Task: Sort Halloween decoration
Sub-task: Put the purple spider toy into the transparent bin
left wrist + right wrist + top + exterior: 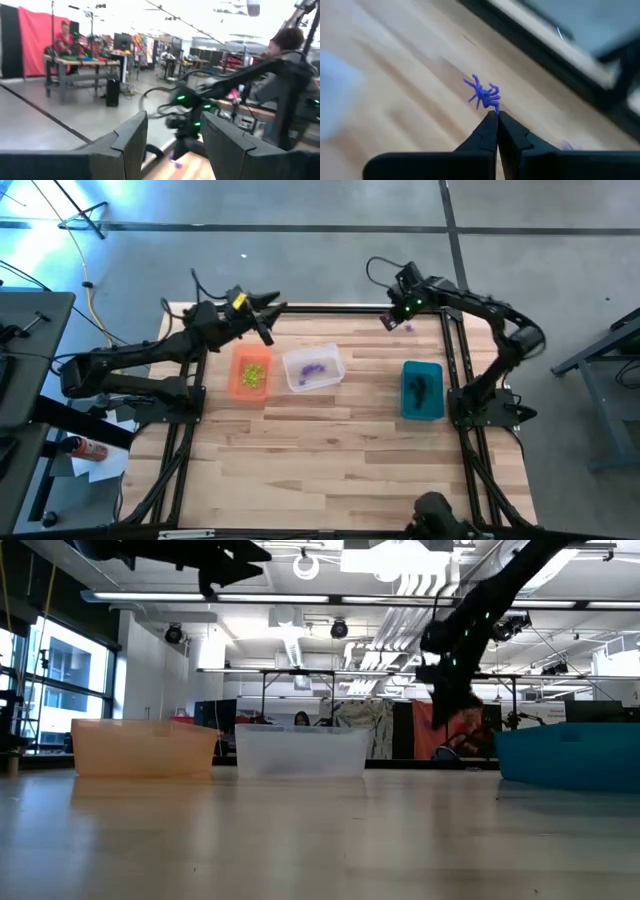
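In the high view's upper right, the right gripper (pixel 497 116) has its fingers pressed together, holding a purple spider (pixel 483 94) above the table (pixel 330 460); the left gripper (pixel 172 145), fingers spread, hangs upper left.

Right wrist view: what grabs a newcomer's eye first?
A purple spider trinket pinched at the tips of the right hand, held above the table's far right corner. On the table a row of bins: orange, clear, teal.
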You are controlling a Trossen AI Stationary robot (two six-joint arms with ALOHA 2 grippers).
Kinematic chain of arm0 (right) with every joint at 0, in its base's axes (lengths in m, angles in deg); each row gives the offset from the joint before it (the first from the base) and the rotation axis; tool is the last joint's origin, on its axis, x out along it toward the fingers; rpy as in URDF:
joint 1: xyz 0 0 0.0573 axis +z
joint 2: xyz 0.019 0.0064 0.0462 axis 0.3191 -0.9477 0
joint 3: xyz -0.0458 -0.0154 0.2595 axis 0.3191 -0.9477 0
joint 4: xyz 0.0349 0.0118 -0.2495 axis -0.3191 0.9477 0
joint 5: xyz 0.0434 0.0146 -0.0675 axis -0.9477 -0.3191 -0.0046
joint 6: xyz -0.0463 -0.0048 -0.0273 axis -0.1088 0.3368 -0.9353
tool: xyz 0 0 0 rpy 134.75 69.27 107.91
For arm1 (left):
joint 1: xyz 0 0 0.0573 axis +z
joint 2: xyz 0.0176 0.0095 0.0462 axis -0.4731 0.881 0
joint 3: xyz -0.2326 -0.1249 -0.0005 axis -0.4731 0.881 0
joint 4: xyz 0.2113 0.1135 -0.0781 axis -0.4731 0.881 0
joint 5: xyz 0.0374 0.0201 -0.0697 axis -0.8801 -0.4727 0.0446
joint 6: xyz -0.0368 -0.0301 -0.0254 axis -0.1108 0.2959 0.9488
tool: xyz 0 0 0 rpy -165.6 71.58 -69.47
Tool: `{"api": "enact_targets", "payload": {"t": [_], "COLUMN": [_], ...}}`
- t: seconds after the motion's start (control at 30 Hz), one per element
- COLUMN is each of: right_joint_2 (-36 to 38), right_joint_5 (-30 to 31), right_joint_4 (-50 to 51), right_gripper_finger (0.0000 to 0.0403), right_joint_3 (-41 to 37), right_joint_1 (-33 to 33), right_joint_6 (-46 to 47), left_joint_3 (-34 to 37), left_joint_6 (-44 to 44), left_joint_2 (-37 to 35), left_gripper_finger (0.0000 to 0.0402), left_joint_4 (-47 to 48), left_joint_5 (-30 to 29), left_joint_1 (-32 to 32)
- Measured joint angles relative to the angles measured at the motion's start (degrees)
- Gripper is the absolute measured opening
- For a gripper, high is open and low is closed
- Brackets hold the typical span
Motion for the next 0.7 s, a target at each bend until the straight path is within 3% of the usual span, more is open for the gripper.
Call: {"api": "enact_targets", "payload": {"t": [0.23, 0.43, 0.53, 0.7], "right_joint_2": [12.3, 20.0, 21.0, 18.9], "right_joint_5": [-5.8, -5.5, -1.1, 11.3], "right_joint_4": [-11.1, -26.3, -33.0, -35.4], "right_gripper_finger": [0.0000, 0.0000, 0.0000, 0.0000], "right_joint_3": [-3.9, -11.2, -12.5, -10.6], "right_joint_1": [8.5, 22.5, 30.8, 40.5], "right_joint_6": [1.6, 10.3, 12.7, 13.6], "left_joint_3": [0.0, 0.0, 0.0, 0.0], "left_joint_6": [-1.1, -1.1, -1.1, -0.7], "left_joint_2": [-3.4, -4.1, -4.4, -4.3], "left_gripper_finger": [0.0170, 0.0170, 0.0170, 0.0170], "left_joint_4": [1.9, 7.2, 9.1, 11.5], "left_joint_5": [0.0, 4.1, 7.4, 13.6], "left_joint_1": [2.2, 2.4, 2.4, 2.4]}}
